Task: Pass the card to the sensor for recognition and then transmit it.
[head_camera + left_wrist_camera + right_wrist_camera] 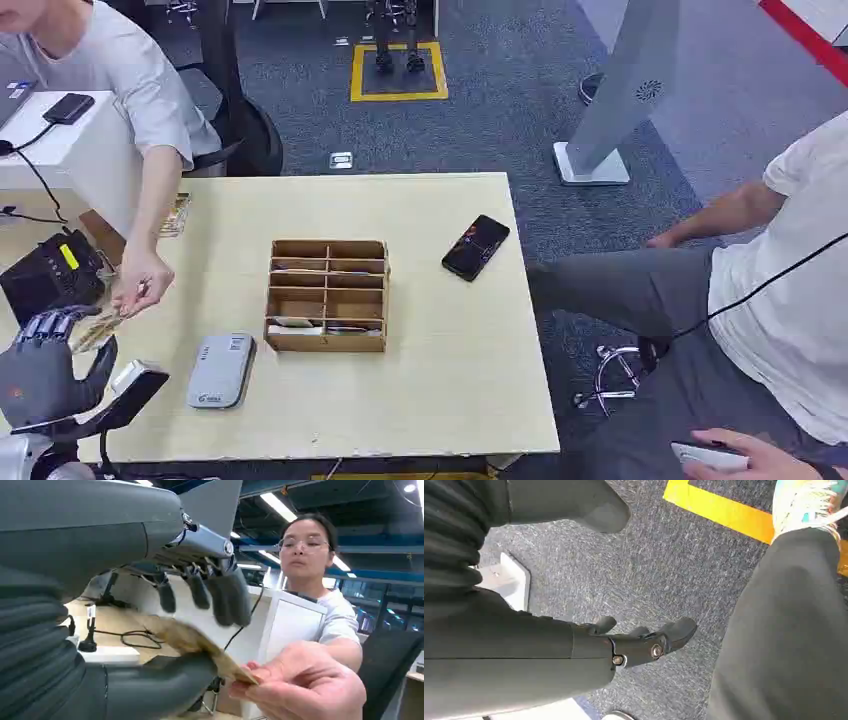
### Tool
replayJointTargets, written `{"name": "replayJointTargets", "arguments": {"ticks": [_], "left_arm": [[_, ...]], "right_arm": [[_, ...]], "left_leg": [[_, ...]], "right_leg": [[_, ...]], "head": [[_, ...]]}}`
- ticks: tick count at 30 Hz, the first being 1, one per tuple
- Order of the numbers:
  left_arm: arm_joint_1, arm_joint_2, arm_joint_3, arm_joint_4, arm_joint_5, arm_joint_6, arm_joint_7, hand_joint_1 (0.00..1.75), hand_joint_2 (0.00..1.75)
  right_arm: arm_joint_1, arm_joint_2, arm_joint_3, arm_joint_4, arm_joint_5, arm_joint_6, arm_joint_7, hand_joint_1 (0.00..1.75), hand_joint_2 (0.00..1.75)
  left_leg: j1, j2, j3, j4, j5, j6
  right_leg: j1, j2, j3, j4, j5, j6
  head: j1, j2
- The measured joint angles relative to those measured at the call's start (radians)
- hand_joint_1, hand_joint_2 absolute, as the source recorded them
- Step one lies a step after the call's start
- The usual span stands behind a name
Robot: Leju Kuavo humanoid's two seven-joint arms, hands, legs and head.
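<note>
Card (200,647) first, since all turns on it: a tan, worn-looking card lies on the thick thumb of the left hand (150,630), whose darker fingers (225,597) hang curled above it and apart from its face. That hand does not clamp the card; the card rests on the thumb with the fingers spread over it. A person's hand (300,685) pinches the card's far corner, so both touch it at once. In the head view this meeting sits off the left edge of the wooden table (440,360), with the left hand (45,365) low at the near left corner and the person's hand (140,285) just above it.

Taking the table as landmark, largest to smallest: a seated person's legs lie beyond its right edge; a divided wooden organiser box (327,295) stands near its middle, with a few cards lying in the front compartments; a grey card reader (221,371) lies flat just left of the box, toward the near edge; a black phone (476,247) lies to the box's right, near the far right side.

The right hand (644,640) hangs over grey carpet, fingers loosely bent and apart, holding nothing.
</note>
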Motion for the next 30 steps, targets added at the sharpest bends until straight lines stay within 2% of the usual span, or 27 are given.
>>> {"name": "replayJointTargets", "arguments": {"ticks": [1,2,4,6,8,13,15,19,22,24,28,30], "left_arm": [[0.000,0.000,0.000,0.000,0.001,0.001,-0.003,1.47,1.75],[0.000,0.000,0.000,0.000,0.002,0.002,-0.003,1.47,1.75],[0.000,0.000,0.000,0.000,0.005,0.003,-0.004,1.68,1.75],[0.000,0.000,0.000,0.000,0.005,0.003,-0.004,1.75,1.75],[0.000,0.000,0.000,0.000,0.005,0.003,-0.004,1.69,1.75],[0.001,0.000,0.000,0.000,0.012,0.002,-0.009,1.75,1.75],[0.002,0.000,0.000,0.000,0.054,-0.011,-0.034,1.75,1.75],[0.007,-0.007,0.000,-0.005,0.214,-0.062,-0.082,1.75,1.75],[0.007,-0.013,0.000,-0.010,0.231,-0.070,-0.087,1.75,1.75],[0.006,-0.018,0.001,-0.014,0.277,-0.103,-0.088,1.75,1.75],[0.001,-0.036,0.004,-0.017,0.456,-0.281,-0.042,1.75,1.75],[-0.001,-0.045,0.005,-0.018,0.476,-0.301,-0.036,1.75,1.75]], "right_arm": [[0.000,0.000,0.000,0.000,0.000,0.000,0.000,0.00,1.75],[0.000,0.000,0.000,0.000,0.000,0.000,0.000,0.00,1.75],[0.000,0.000,0.000,0.000,0.000,0.000,0.000,0.00,1.75],[0.000,0.000,0.000,0.000,0.000,0.000,0.000,0.00,1.75],[0.000,0.000,0.000,0.000,0.000,0.000,0.000,0.00,1.75],[0.000,0.000,0.000,0.000,0.000,-0.001,-0.001,0.00,1.75],[0.000,0.000,0.000,0.000,0.000,-0.001,-0.004,0.00,1.75],[0.000,0.000,0.000,0.000,0.000,-0.002,-0.006,0.00,1.75],[0.000,0.000,0.000,0.000,0.000,-0.002,-0.006,0.00,1.75],[0.000,0.000,0.000,0.000,0.000,-0.003,-0.005,0.00,1.75],[0.000,0.001,0.000,0.000,-0.008,-0.011,-0.003,0.00,1.75],[0.000,0.001,0.000,0.000,-0.008,-0.013,-0.003,0.00,1.75]], "left_leg": [[0.000,0.000,0.000,0.000,0.000,0.000],[0.000,0.000,0.000,0.000,0.000,0.000],[0.000,0.000,0.000,0.000,0.000,0.000],[0.000,0.000,0.000,0.000,0.000,0.000],[0.000,0.000,0.000,0.000,0.000,0.000],[0.000,0.000,0.000,0.000,0.000,0.000],[0.000,0.000,0.000,0.000,0.000,0.000],[0.000,0.000,0.000,0.000,0.000,0.000],[0.000,0.000,0.000,0.000,0.000,0.000],[0.000,0.000,0.000,0.000,0.000,0.000],[0.000,0.000,0.000,0.000,0.000,0.000],[0.000,0.000,0.000,0.000,0.000,0.000]], "right_leg": [[0.000,0.000,0.000,0.000,0.000,0.000],[0.000,0.000,0.000,0.000,0.000,0.000],[0.000,0.000,0.000,0.000,0.000,0.000],[0.000,0.000,0.000,0.000,0.000,0.000],[0.000,0.000,0.000,0.000,0.000,0.000],[0.000,0.000,0.000,0.000,0.000,0.000],[0.000,0.000,0.000,0.000,0.000,0.000],[0.000,0.000,0.000,0.000,0.000,0.000],[0.000,0.000,0.000,0.000,0.000,0.000],[0.000,0.000,0.000,0.000,0.000,0.000],[0.000,0.000,0.000,0.000,0.000,0.000],[0.000,0.000,0.000,0.000,0.000,0.000]], "head": [[0.000,0.000],[0.000,0.000],[0.000,0.000],[0.000,0.000],[0.000,0.000],[0.000,0.000],[0.000,0.000],[0.000,0.000],[0.000,0.000],[0.000,0.000],[0.000,0.000],[0.000,0.000]]}}
